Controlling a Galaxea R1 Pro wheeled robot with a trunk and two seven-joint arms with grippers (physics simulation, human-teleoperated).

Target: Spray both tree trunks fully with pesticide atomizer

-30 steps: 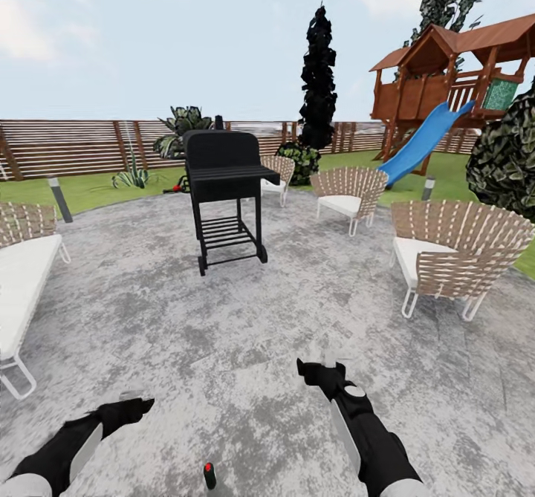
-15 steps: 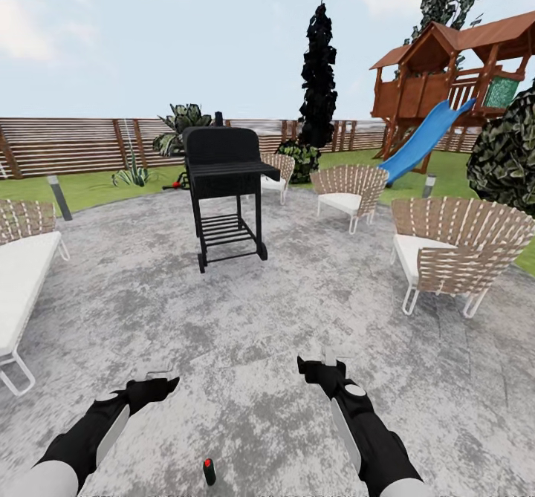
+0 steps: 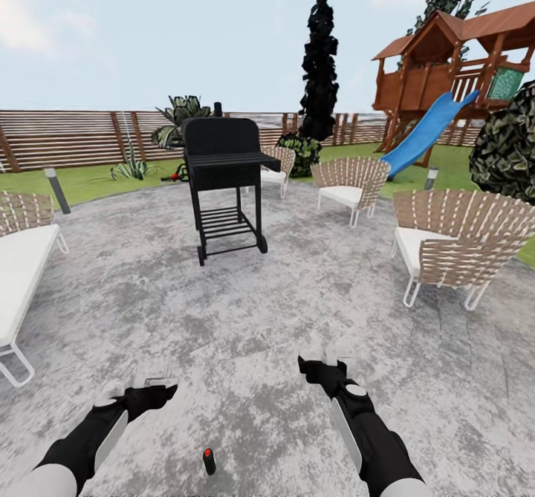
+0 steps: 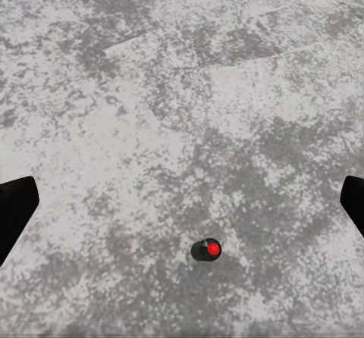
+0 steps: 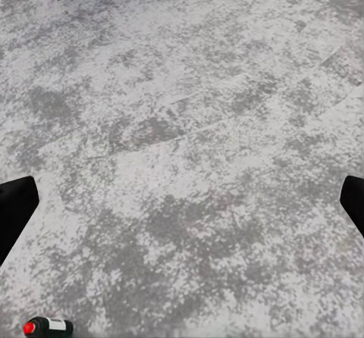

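Small black bottle with red cap [image 3: 209,460], bottom centre, on grey paving [image 3: 245,319]. Left claw [image 3: 152,387] and right claw [image 3: 325,368] both released; we lower left claw straight over it.

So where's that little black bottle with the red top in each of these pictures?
Head view: the bottle stands on the paving, low in the picture, between the two arms, nearer the left one.
Left wrist view: the bottle is seen from above, between the open jaws.
Right wrist view: the bottle is at the picture's edge, off to one side of the open jaws.
Shared landmark: the mottled grey paving under it.
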